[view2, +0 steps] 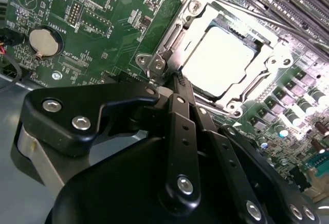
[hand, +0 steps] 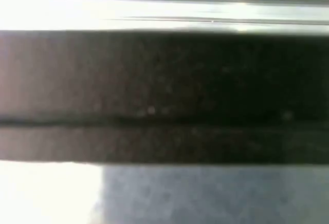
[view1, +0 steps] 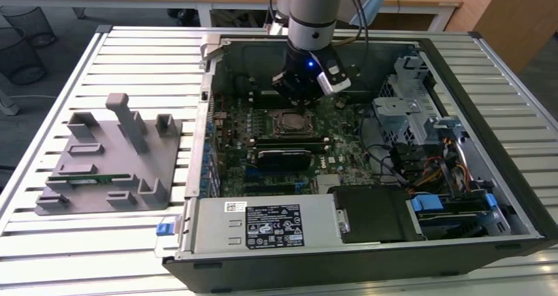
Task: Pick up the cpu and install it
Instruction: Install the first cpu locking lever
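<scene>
Slatted metal table [view1: 131, 244] supports an open desktop computer case [view1: 366, 257] laid on its side, with wooden desks at the far edge of the room. Beside the case, toward the exterior view's left, a grey moulded fixture tray [view1: 114, 159] rests on the slats and holds a narrow green memory stick [view1: 91, 177].

Inside the case, the green motherboard [view1: 349, 146] lies flat, next to a silver power supply [view1: 261, 224] at the case's near wall. The robot arm [view1: 311, 15] reaches down into the case, and its gripper [view1: 301, 93] hangs just above the CPU socket [view1: 295, 121].

In the second wrist view, the gripper [view2: 165, 88] shows its black fingers [view2: 177, 106] drawn together to a narrow point with nothing between them, right at the socket's metal frame [view2: 169, 54]. The cpu [view2: 218, 59] sits seated in the socket, silver top facing up, bordered by the frame. A round coin battery [view2: 43, 40] sits on the motherboard, well apart from the socket.
</scene>
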### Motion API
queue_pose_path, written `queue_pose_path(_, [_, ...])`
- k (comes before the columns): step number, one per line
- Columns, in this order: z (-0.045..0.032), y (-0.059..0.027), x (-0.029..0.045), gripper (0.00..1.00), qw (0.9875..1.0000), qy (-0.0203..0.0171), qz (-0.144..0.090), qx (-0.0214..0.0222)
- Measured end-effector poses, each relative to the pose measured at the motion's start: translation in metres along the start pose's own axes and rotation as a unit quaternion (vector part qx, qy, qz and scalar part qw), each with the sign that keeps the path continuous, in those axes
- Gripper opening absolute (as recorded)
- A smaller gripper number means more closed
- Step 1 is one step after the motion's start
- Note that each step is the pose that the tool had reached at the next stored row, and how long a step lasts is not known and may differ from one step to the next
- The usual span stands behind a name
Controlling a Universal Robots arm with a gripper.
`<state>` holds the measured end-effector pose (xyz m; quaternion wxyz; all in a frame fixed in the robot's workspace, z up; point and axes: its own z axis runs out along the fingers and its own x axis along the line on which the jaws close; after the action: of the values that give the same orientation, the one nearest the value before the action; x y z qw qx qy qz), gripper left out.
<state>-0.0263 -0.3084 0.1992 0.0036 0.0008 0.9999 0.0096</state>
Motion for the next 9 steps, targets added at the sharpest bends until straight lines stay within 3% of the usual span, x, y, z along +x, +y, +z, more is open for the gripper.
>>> queue_pose_path(4, [0.0029,-0.0002,-0.0004,0.11,1.0,0.0004,0.0,0.0042])
queue_pose_path(9, [0.0032,-0.0001,-0.0008,0.11,1.0,0.0001,0.0,0.0042])
